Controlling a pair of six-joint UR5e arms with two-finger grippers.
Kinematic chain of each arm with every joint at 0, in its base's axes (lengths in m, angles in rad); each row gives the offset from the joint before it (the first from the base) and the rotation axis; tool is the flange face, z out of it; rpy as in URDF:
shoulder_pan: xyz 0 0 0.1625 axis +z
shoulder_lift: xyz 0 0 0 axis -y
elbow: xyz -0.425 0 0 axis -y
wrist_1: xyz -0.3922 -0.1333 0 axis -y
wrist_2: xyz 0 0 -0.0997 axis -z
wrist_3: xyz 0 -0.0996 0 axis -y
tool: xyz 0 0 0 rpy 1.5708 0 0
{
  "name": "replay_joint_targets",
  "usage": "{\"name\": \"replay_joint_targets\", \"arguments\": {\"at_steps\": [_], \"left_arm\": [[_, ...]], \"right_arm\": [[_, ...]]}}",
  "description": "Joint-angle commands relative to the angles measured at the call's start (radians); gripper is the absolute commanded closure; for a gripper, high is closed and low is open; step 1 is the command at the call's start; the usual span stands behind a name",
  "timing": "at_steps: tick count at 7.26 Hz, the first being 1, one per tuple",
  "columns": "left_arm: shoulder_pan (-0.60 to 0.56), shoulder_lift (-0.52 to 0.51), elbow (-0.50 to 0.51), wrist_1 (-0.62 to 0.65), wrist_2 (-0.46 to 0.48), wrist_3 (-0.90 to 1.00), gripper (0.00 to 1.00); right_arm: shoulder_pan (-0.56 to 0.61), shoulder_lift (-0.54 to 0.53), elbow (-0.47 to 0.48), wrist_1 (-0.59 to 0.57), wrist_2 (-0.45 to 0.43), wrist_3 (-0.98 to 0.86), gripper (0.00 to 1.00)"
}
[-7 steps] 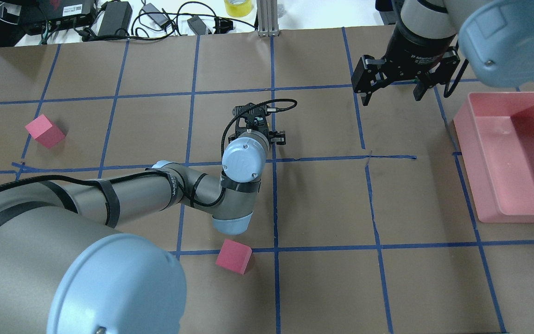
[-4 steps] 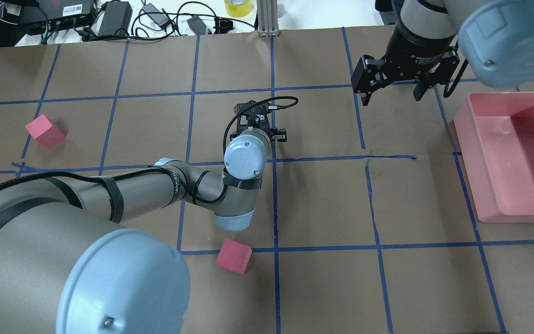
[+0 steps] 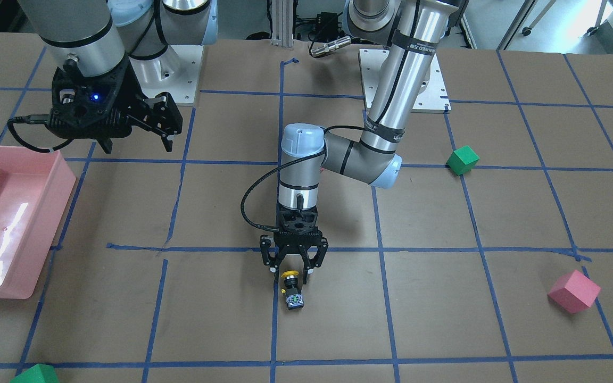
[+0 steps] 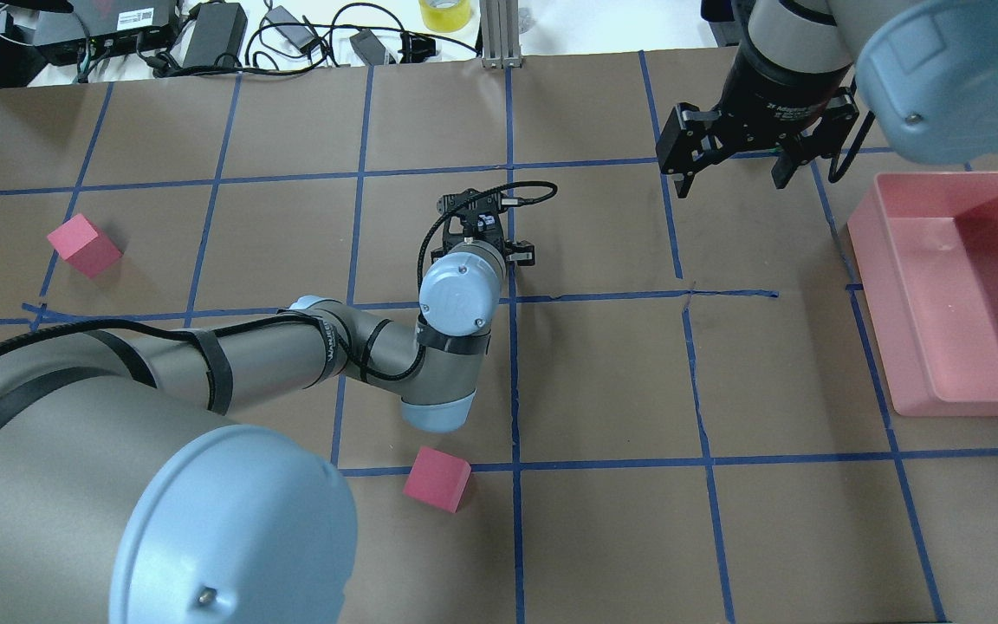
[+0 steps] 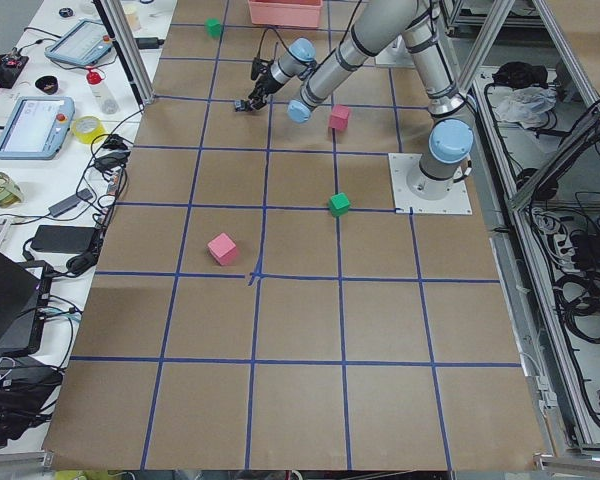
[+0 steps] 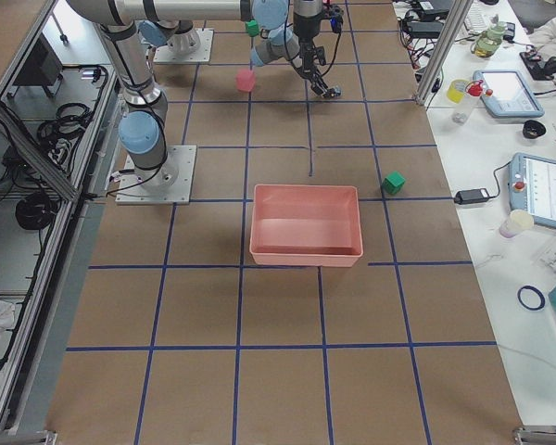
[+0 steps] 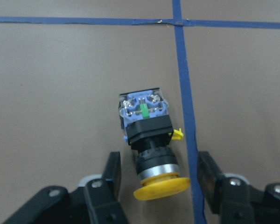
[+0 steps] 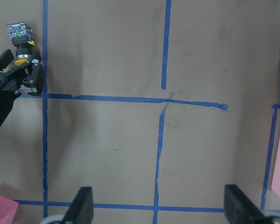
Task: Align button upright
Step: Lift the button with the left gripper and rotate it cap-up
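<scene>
The button [image 3: 291, 291] lies on its side on the brown paper beside a blue tape line. Its yellow cap points toward the robot and its black-and-silver base points away. It also shows in the left wrist view [image 7: 147, 126] and the right wrist view [image 8: 19, 38]. My left gripper [image 3: 290, 273] is open and low over the table. Its fingers [image 7: 110, 179] stand on either side of the yellow cap with a gap on both sides. In the overhead view the wrist hides the button. My right gripper [image 4: 733, 182] is open and empty, raised at the far right.
A pink bin [image 4: 897, 286] stands at the right edge. Pink cubes lie at the far left [image 4: 85, 245] and near the left arm's elbow [image 4: 437, 479]. A green cube [image 3: 462, 159] lies near the left arm's base and another [image 3: 35, 375] at the operators' edge.
The left arm has shifted slightly forward, away from the robot's base. The right arm and the cubes have not moved.
</scene>
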Motion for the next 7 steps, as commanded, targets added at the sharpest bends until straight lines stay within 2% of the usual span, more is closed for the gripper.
{"name": "replay_joint_targets", "arguments": {"at_steps": [1,2,7], "left_arm": [[0.0,0.001,-0.001,0.0,0.053,0.002,0.63],[0.0,0.005,-0.001,0.0,0.064,0.005,0.67],[0.0,0.051,0.004,-0.018,0.055,-0.006,0.69]], "right_arm": [[0.0,0.0,0.001,0.001,0.0,0.0,0.0],[0.0,0.0,0.001,0.001,-0.001,0.0,0.0],[0.002,0.0,0.001,0.001,-0.001,0.0,0.0]]}}
